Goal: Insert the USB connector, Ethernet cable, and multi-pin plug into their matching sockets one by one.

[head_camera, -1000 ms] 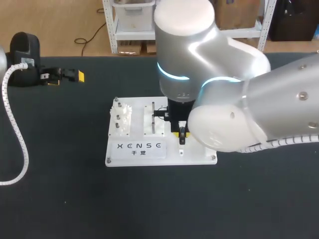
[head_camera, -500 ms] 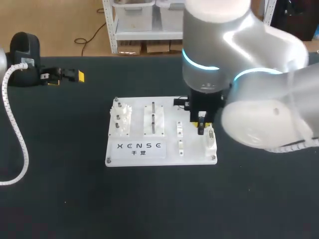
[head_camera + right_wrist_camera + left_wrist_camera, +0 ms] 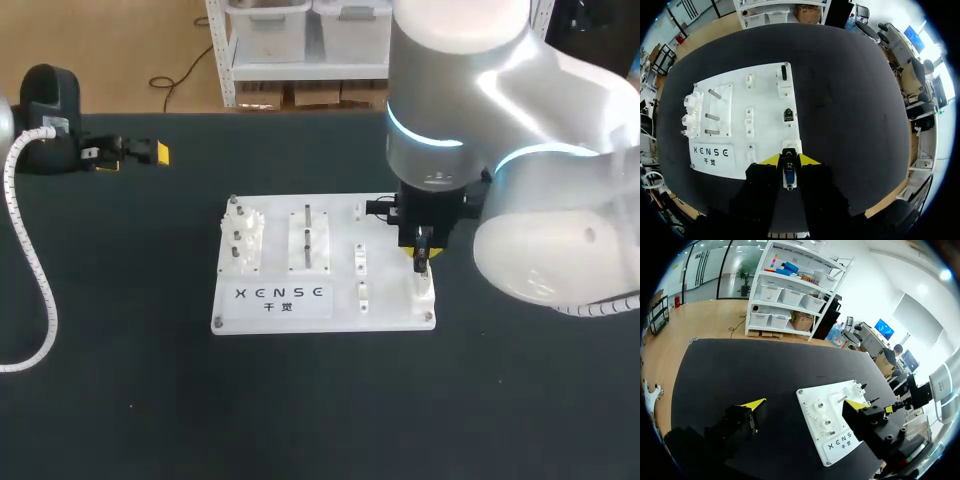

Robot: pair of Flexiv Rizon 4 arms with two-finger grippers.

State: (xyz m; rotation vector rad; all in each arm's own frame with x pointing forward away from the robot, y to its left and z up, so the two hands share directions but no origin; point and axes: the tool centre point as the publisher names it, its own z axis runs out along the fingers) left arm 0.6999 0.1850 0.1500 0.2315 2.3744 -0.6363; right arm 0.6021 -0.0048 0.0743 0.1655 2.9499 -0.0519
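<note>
The white socket board (image 3: 390, 312) lies mid-table, also seen in the right wrist view (image 3: 765, 107) and the left wrist view (image 3: 837, 427). My right gripper (image 3: 420, 252) hangs over the board's right column, shut on a small metal-faced plug (image 3: 789, 176), which points down at the board (image 3: 423, 264). Just ahead of its fingertips (image 3: 789, 161) sits a white socket (image 3: 790, 146). Farther along the column are a black socket (image 3: 788, 115) and a black slot socket (image 3: 784, 73). My left gripper (image 3: 135, 157) rests at the table's far left, open and empty (image 3: 804, 404).
The board's left part carries white gears (image 3: 243, 235), a block with upright pins (image 3: 308, 238) and small white clips (image 3: 360, 258). A white coiled hose (image 3: 30, 260) from my left arm runs down the table's left side.
My right arm has carried the plug rightward, from the board's middle column to its right column. The left arm has not moved.
</note>
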